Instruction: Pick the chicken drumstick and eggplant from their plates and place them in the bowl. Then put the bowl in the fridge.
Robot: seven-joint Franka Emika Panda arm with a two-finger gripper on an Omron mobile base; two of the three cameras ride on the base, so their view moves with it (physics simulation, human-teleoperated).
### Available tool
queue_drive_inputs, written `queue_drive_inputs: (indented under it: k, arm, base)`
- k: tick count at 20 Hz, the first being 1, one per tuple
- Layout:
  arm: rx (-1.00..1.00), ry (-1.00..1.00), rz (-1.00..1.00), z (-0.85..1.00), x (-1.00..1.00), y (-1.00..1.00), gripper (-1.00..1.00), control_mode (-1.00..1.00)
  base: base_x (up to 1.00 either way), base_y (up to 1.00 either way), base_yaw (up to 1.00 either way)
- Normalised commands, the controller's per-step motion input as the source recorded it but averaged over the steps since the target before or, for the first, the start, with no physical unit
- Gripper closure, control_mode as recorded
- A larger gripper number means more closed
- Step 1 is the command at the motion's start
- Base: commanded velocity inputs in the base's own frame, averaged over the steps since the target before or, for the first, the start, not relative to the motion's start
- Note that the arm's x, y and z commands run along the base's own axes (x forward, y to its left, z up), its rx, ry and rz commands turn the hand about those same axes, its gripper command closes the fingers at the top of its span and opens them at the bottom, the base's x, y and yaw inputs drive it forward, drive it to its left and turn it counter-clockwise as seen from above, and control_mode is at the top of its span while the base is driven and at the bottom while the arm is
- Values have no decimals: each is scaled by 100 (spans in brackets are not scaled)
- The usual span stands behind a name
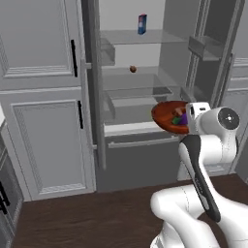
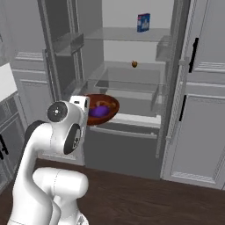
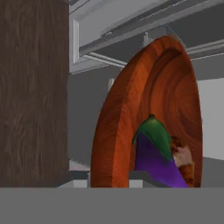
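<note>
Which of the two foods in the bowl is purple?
The eggplant: glossy purple with a green cap. The drumstick beside it in the bowl is reddish-brown.

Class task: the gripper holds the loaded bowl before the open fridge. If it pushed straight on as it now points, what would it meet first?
Probably the fridge: the gripper, shut on the bowl, seems aimed at its lower shelf front; depth is unclear.

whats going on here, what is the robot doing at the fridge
The arm is holding the reddish-brown bowl up in front of the open fridge, with its pincer shut on the bowl's near rim. The eggplant and the chicken drumstick lie inside the bowl. The bowl is level with the lower glass shelves and is not yet set down on one. Higher in the fridge stand a blue carton and a small brown item.
</note>
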Motion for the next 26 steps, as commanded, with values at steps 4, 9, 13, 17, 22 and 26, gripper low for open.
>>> queue_drive_inputs:
  k: [4, 9, 13, 17, 22, 26]
  arm:
    - [0, 0, 0, 0, 0, 0, 100, 100]
    - [0, 0, 0, 0, 0, 0, 100, 100]
    - [0, 0, 0, 0, 0, 0, 100, 100]
    - [0, 0, 0, 0, 0, 0, 100, 100]
    - [0, 0, 0, 0, 0, 0, 100, 100]
    - [0, 0, 0, 0, 0, 0, 100, 100]
  base:
    - [100, -41, -8]
    - [97, -36, -8]
    - [97, 0, 0]
    - [69, 0, 2]
    - [50, 0, 0]
    - [32, 0, 0]
